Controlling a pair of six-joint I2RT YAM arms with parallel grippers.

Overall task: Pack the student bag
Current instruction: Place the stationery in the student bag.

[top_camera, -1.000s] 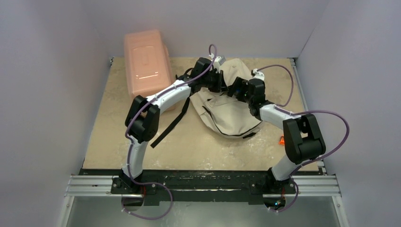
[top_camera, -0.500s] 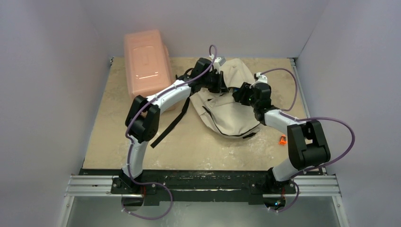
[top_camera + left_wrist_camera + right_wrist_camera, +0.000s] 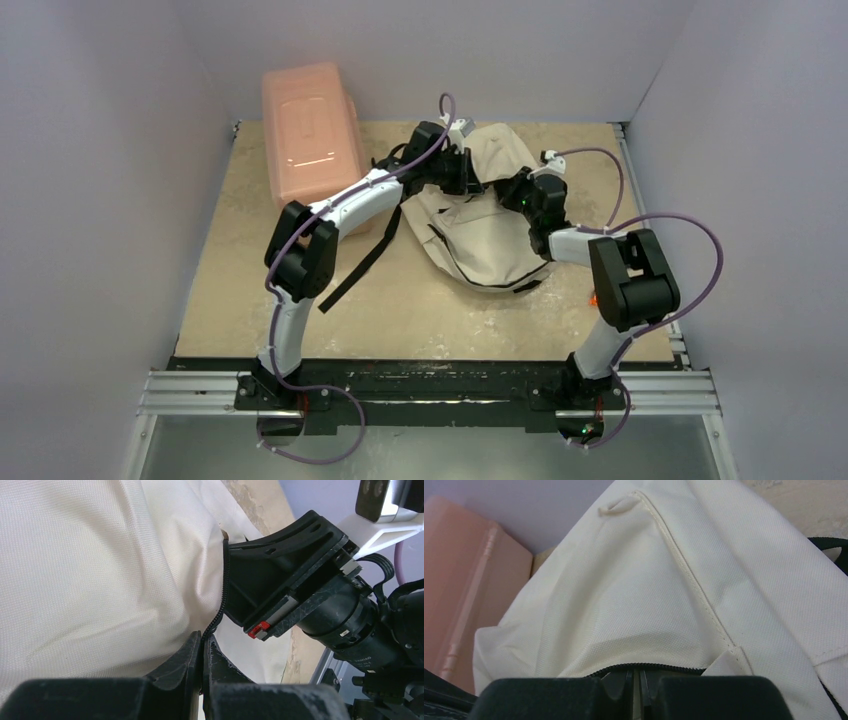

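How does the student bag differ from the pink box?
The student bag is soft cream fabric, slumped and creased; the pink box is rigid plastic. The bag sits mid-table with the left hand pinched on its zipper edge and the right hand reaching into its opening; the box sits far left, no hand on it. Both lie toward the far side.

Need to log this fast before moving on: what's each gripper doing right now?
Left gripper: closed, pinching the student bag at its zipper.
Right gripper: closed, reaching into the same bag's opening.
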